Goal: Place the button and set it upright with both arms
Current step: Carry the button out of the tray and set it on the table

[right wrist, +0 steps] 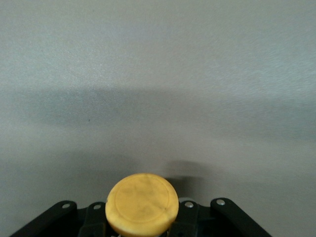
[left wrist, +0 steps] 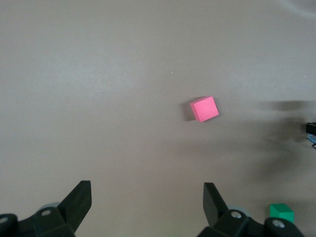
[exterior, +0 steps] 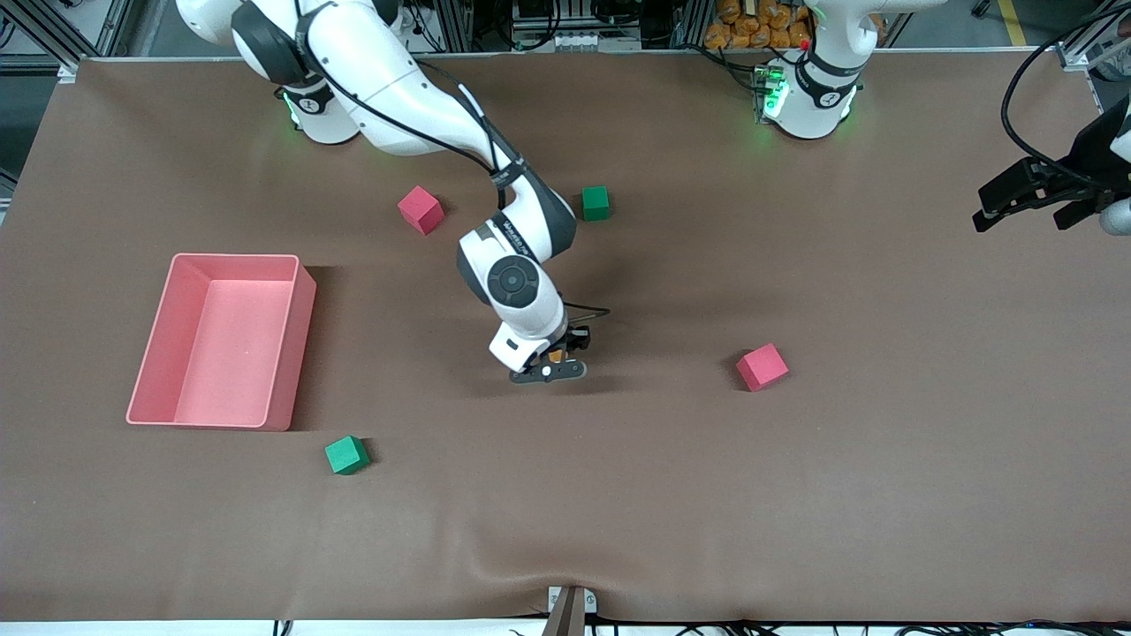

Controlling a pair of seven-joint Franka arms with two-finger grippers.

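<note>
Front view, right gripper (exterior: 550, 364): down low over mid-table, clamped on the button (exterior: 556, 355), between the pink tray (exterior: 279, 353) and a pink cube (exterior: 762, 367).
Front view, left gripper (exterior: 1029, 196): waited up at the left arm's end of the table.
Left wrist view: fingers (left wrist: 79, 200) spread wide, empty, over bare tabletop (left wrist: 98, 98); the pink cube (left wrist: 204, 108) and a green cube (left wrist: 282, 213) below.
Right wrist view: orange cap of the button (right wrist: 142, 203) sat pinched in the closed jaws, facing the camera.
</note>
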